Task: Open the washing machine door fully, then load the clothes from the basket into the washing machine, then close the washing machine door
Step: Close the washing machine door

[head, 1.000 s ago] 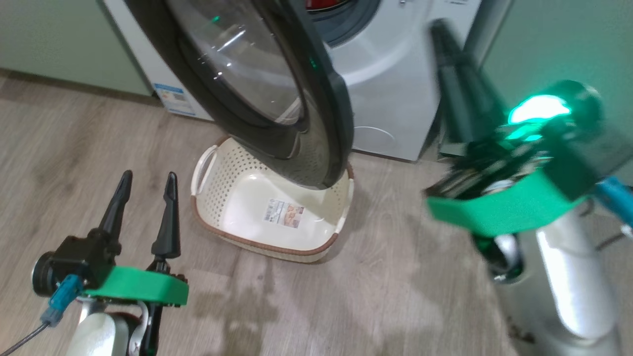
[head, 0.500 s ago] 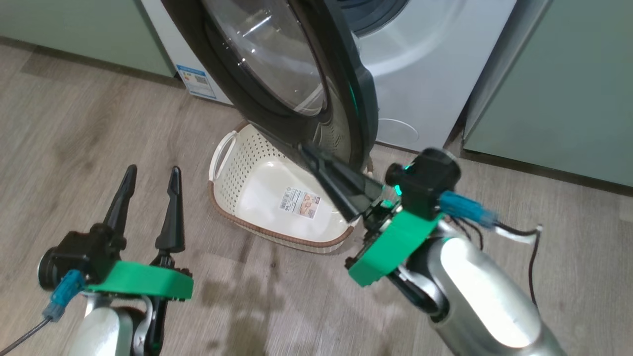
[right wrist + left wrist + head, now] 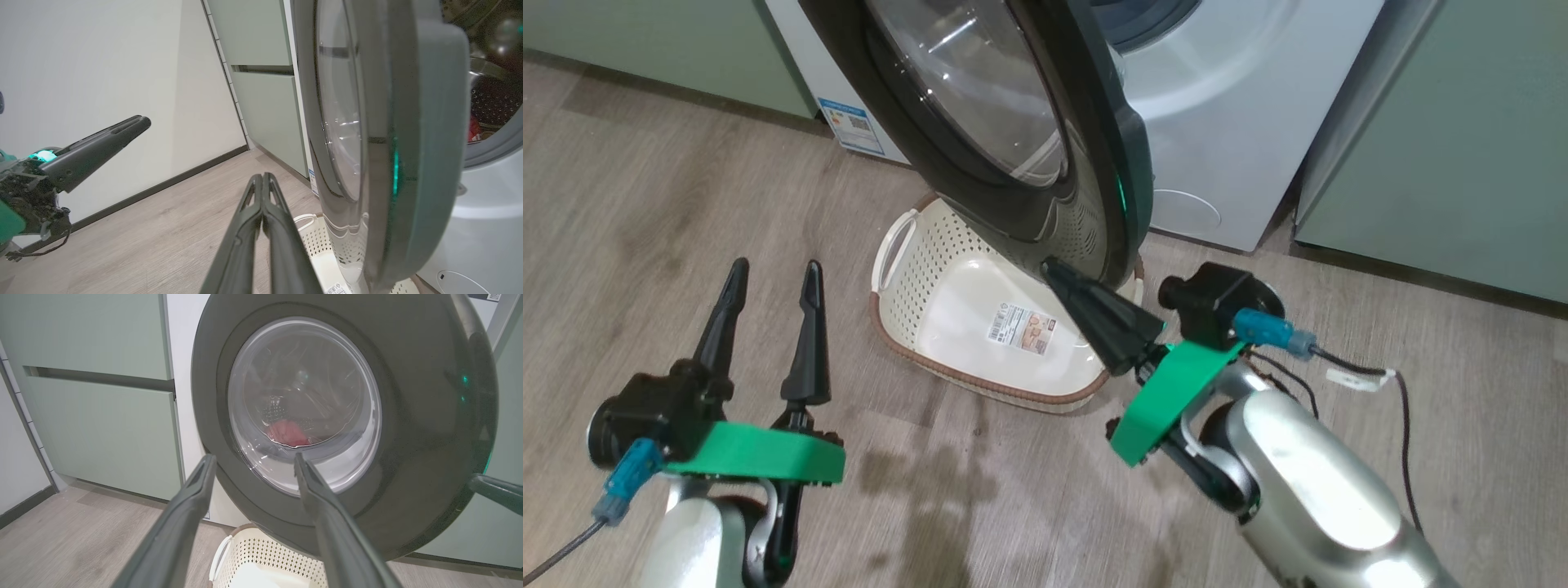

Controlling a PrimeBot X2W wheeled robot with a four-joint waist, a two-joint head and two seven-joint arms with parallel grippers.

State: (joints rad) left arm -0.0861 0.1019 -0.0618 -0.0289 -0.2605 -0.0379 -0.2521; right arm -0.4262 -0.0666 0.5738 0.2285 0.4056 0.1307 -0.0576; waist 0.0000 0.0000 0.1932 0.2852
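Observation:
The washing machine door stands swung out from the white washing machine, over the basket, which holds no garments. My right gripper is shut on nothing, its tip by the door's lower rim; I cannot tell if it touches. In the right wrist view the shut right gripper points along the door's outer face. Red clothes lie in the drum, also showing through the door glass. My left gripper stands open over the floor, left of the basket, facing the door.
Pale green cabinets flank the washer on both sides. Wood-look floor spreads in front, with my dark shadow near my arms. A white wall runs on the left. A cable trails from the right wrist.
The camera has shifted. My right arm swung down from high at the right to the door's lower rim, still shut. The left gripper has stayed open in place.

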